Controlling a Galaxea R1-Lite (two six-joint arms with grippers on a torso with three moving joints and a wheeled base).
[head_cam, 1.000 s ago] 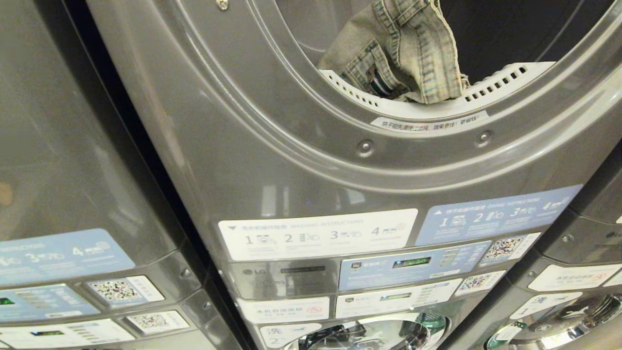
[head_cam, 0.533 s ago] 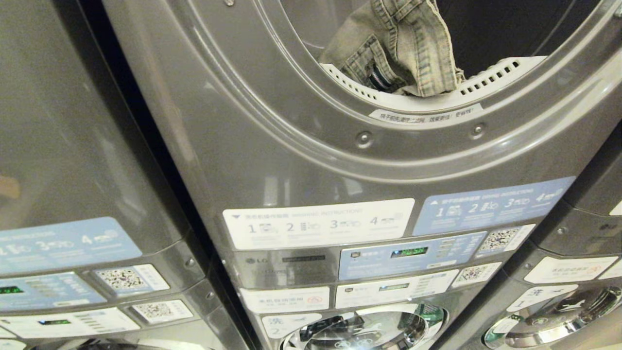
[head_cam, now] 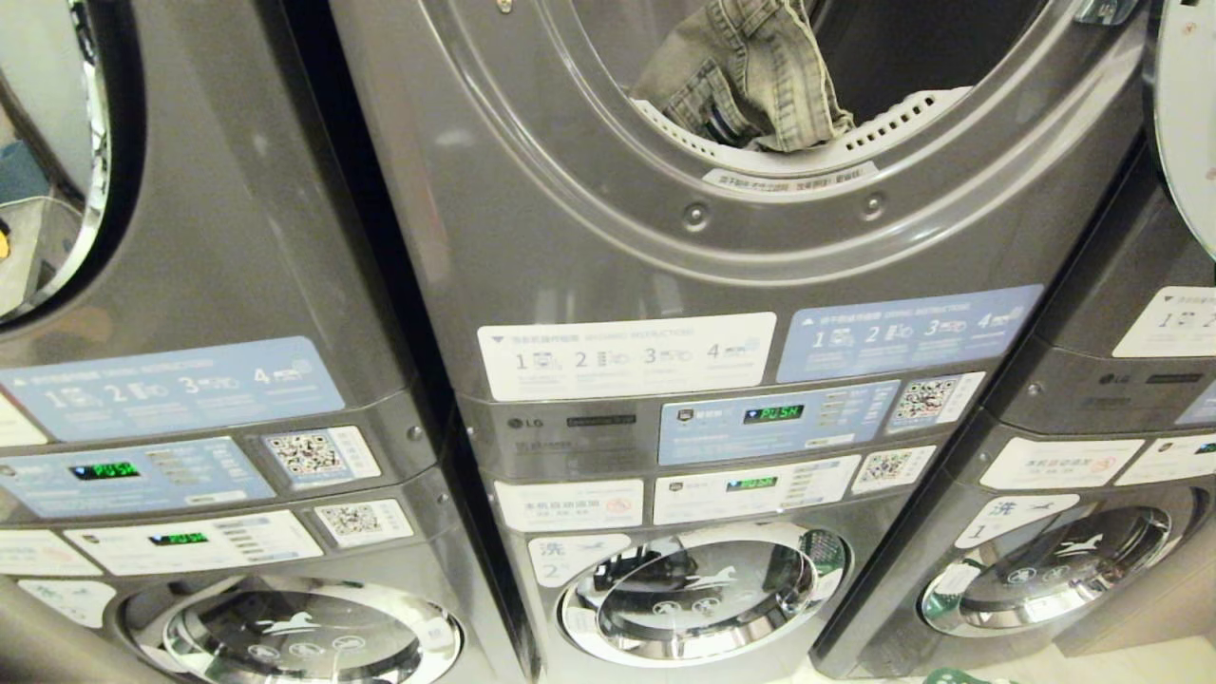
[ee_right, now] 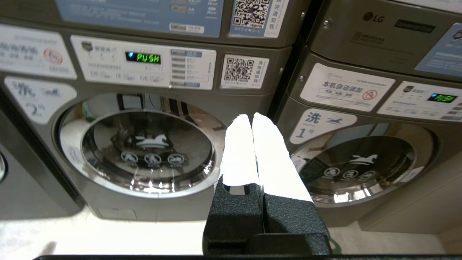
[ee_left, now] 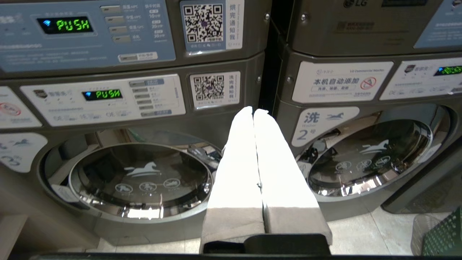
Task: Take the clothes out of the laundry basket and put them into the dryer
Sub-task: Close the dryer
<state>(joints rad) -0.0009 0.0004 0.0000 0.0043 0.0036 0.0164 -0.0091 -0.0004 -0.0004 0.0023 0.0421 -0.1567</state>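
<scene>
Denim clothes (head_cam: 750, 81) draped over the open dryer (head_cam: 608, 218) drum's lower lip, left claw (ee_left: 253, 111) closed and empty before washer 2 (ee_left: 364, 159), right claw (ee_right: 252, 117) likewise closed, green laundry basket (ee_left: 445, 231) on the floor.

Light: warm, bright indoor.
Glare: washer door (head_cam: 698, 589) chrome mirrors highlights; white fingers (ee_right: 236, 151) overexposed.
Shadow: dryer (head_cam: 665, 237) drum interior dark.
Focus: head view soft.

I count three grey stacks (head_cam: 589, 285), three horse-logo washer doors (head_cam: 698, 594), one denim garment (head_cam: 750, 81), and my two claws (ee_left: 253, 110).
</scene>
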